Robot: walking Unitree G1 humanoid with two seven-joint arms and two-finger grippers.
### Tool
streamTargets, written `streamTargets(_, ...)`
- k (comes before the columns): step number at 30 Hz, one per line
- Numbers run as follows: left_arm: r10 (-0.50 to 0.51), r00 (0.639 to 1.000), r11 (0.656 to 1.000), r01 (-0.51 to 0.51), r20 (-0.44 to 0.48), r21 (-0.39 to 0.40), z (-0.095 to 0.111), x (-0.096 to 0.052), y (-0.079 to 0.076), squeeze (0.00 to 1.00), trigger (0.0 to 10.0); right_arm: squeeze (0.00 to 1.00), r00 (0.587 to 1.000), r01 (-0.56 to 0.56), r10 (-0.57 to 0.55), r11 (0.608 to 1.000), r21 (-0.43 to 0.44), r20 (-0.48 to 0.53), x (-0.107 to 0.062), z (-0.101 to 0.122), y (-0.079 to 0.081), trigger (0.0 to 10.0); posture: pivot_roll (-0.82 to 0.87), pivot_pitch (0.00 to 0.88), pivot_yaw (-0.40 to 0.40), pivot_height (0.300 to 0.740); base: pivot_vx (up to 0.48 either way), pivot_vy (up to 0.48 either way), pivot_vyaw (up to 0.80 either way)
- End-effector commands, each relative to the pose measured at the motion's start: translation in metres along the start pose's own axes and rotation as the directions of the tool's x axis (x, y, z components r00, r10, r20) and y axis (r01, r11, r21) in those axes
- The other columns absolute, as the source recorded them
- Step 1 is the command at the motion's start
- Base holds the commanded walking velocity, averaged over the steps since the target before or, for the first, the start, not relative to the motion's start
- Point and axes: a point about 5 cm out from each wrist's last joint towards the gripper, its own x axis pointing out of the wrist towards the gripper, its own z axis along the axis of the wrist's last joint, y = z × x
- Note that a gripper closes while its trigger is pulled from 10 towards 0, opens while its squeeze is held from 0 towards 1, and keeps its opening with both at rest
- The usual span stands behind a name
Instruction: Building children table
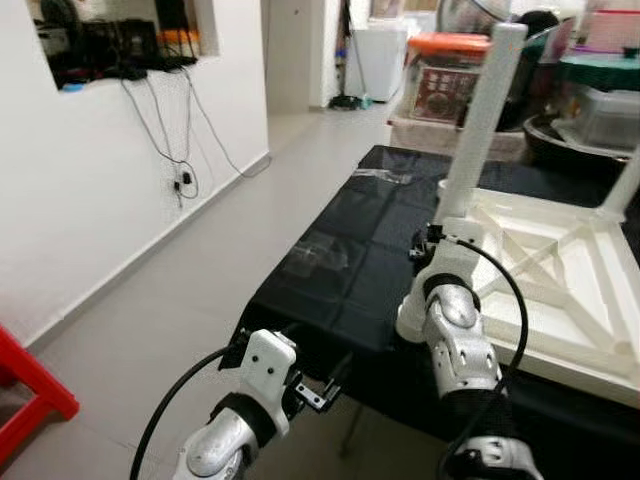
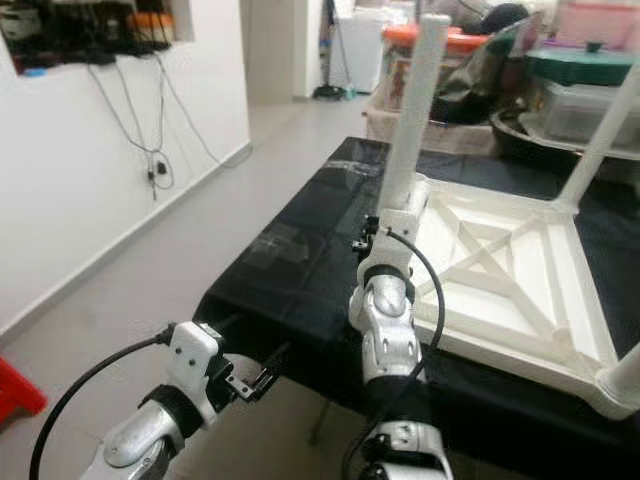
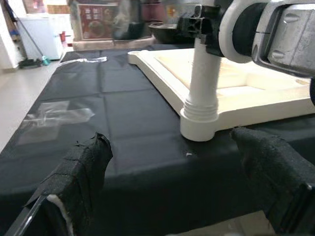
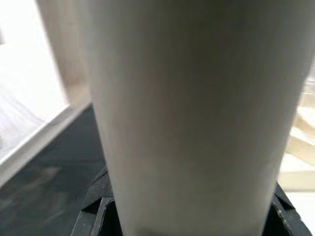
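An upside-down white children's table top (image 1: 560,290) lies on a table draped in black cloth (image 1: 340,270). A white leg (image 1: 485,120) stands upright in its near left corner socket (image 3: 199,120). My right gripper (image 1: 437,243) is shut on this leg just above the socket, and the leg (image 4: 187,113) sits close between its fingers in the right wrist view. Another leg (image 2: 600,130) stands at the far corner. My left gripper (image 1: 325,390) hangs low in front of the cloth's edge. It is open and holds nothing, its padded fingers (image 3: 81,172) spread wide.
Storage boxes and lidded containers (image 1: 450,80) crowd the far end of the table. A white wall with hanging cables (image 1: 175,150) runs along the left. A red stool (image 1: 25,385) stands at the lower left, and open tiled floor (image 1: 180,290) lies between wall and table.
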Motion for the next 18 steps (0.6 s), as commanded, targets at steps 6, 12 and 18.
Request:
streamTargets(6, -0.001, 1.0, 1.0, 0.001, -0.008, -0.001, -0.002, -0.001, 0.0, 0.0, 10.0, 0.0, 0.993, 0.115, -0.113, 0.991, 0.061, -0.035, -0.007, 0.001, 0.017, 10.0, 0.12, 0.032, -0.03, 0.74, 0.0, 0.0, 0.0)
streamTargets(12, 0.001, 1.0, 1.0, -0.001, -0.011, -0.003, -0.003, -0.002, 0.0, 0.0, 10.0, 1.0, 1.0, -0.018, 0.019, 0.996, 0.085, -0.006, -0.011, 0.005, 0.028, 10.0, 0.12, 0.034, -0.032, 0.74, 0.0, 0.0, 0.0)
streamTargets(18, 0.0, 1.0, 1.0, 0.0, -0.014, -0.005, -0.004, -0.001, 0.001, 0.0, 10.0, 0.0, 0.939, -0.343, 0.333, 0.923, 0.174, 0.083, -0.004, 0.016, 0.036, 10.0, 0.11, 0.034, -0.028, 0.74, 0.0, 0.0, 0.0)
